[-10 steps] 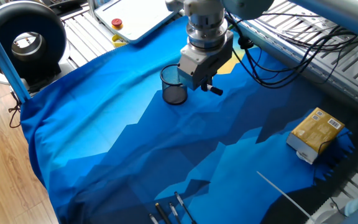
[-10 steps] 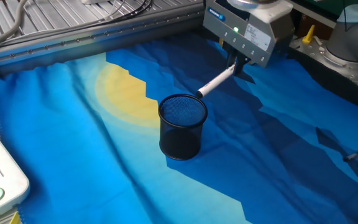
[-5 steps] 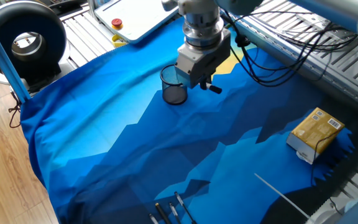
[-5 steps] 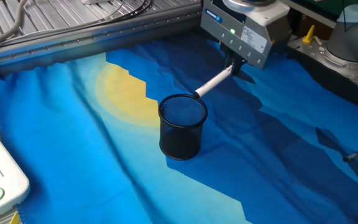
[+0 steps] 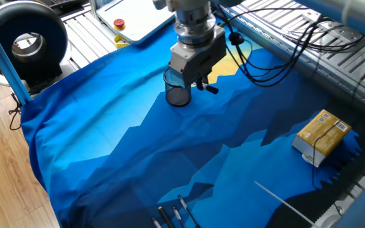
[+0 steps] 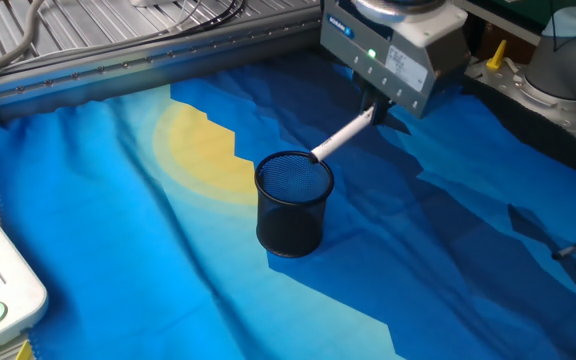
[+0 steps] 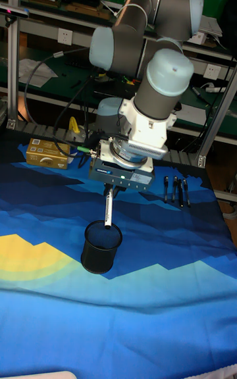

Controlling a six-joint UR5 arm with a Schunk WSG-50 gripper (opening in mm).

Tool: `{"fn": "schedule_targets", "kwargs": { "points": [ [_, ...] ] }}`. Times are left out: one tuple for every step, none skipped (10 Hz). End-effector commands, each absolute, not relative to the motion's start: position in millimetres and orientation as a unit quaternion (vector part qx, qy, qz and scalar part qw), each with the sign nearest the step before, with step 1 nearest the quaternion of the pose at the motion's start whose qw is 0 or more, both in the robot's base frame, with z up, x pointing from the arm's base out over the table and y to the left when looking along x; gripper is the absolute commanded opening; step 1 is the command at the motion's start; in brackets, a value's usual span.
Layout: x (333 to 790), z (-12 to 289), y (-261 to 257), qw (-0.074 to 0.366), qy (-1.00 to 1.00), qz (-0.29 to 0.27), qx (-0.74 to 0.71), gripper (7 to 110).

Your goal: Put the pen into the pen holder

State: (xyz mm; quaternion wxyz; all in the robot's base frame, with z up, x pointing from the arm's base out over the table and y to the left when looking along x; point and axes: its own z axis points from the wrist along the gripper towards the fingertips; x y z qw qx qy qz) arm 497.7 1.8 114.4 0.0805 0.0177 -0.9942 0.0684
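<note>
The pen holder (image 6: 293, 203) is a black mesh cup standing upright on the blue cloth, also seen as the cup (image 5: 177, 88) and the cup (image 7: 101, 247). My gripper (image 6: 377, 105) is shut on the pen (image 6: 342, 134), a slim white marker held tilted. Its lower tip hangs just over the cup's far rim. In the tall view the pen (image 7: 108, 210) points down from the gripper (image 7: 112, 191) toward the cup's opening. In the first fixed view the gripper (image 5: 198, 79) stands right beside the cup and the pen's black end (image 5: 210, 89) sticks out to the right.
A yellow box (image 5: 322, 135) lies at the cloth's right edge. Several dark pens (image 5: 175, 214) lie near the front edge, and a thin white cable tie's end sticks out from the arm above the cloth. A black ring-shaped device (image 5: 23, 42) stands at the left. Cables (image 5: 277, 60) trail behind the arm.
My gripper with the pen has shifted a little toward the cup, bringing the pen's lower tip over the cup's rim. The cup has not moved.
</note>
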Motion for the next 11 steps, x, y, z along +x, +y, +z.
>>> {"fn": "schedule_targets", "kwargs": {
  "points": [
    [502.5,103.9,13.2,0.102,-0.993,0.064,0.006,7],
    [502.0,102.4,13.9,0.106,-0.992,0.065,0.002,7],
    [501.4,102.3,12.3,0.11,-0.991,0.071,-0.001,7],
    [500.3,103.5,11.7,0.113,-0.991,0.074,-0.005,7],
    [498.3,105.0,12.2,0.118,-0.99,0.075,-0.01,7],
    [495.8,106.8,12.1,0.127,-0.988,0.081,-0.016,7],
    [496.0,105.9,13.1,0.131,-0.988,0.082,-0.015,7],
    [500.8,103.2,14.2,0.124,-0.989,0.079,-0.012,7],
    [505.3,102.8,16.2,0.118,-0.99,0.078,-0.012,7],
    [507.6,106.2,16.9,0.116,-0.99,0.082,-0.011,7],
    [507.3,117.4,19.0,0.116,-0.989,0.087,-0.008,7]
  ]
}}
